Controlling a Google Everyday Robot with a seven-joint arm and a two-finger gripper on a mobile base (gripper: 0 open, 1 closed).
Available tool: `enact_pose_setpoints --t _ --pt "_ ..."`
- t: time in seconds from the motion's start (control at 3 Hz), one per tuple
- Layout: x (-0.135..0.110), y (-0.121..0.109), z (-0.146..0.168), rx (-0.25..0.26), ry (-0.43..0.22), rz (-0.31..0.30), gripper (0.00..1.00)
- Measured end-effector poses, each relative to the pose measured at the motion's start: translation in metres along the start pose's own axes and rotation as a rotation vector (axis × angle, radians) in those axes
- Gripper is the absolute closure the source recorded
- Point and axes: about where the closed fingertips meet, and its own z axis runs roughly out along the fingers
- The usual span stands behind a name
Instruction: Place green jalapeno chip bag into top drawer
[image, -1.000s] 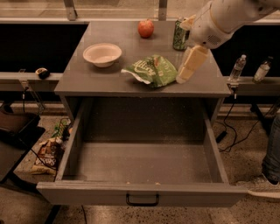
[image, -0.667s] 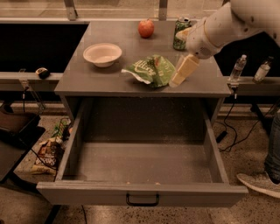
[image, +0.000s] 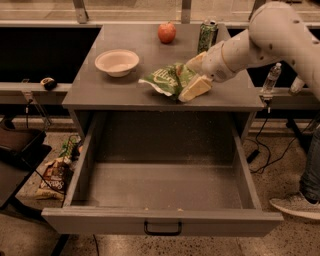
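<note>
The green jalapeno chip bag (image: 166, 79) lies crumpled on the grey cabinet top, right of centre near its front edge. My gripper (image: 194, 76) has come in from the right at the bag's right end. Its two pale fingers (image: 196, 88) are spread, one behind the bag and one in front, with the bag's end between them. The bag rests on the top. The top drawer (image: 162, 220) is pulled wide open below, its black handle (image: 162, 229) at the front middle, and nothing lies inside it.
A white bowl (image: 117, 62), a red apple (image: 167, 32) and a tall green can (image: 207, 35) stand on the cabinet top. A water bottle (image: 270, 80) stands at the right. A brown snack bag (image: 52, 177) lies on the floor at the left. A person's shoe (image: 295, 205) is at the right.
My arm has swung left and down. The gripper moved from right of the bag to straddle its right end. The bag looks a little pushed up.
</note>
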Motion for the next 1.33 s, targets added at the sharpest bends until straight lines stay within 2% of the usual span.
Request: enact_pose_setpoints --t 0.67,1.0,1.33 --pt "-0.007 0.004 0.036 -0.067 -0.063 0.009 0.73" --pt "-0.007 0.004 0.036 -0.067 -0.063 0.009 0.96" --pt "-0.010 0.003 0.034 -0.068 -0.062 0.009 1.00"
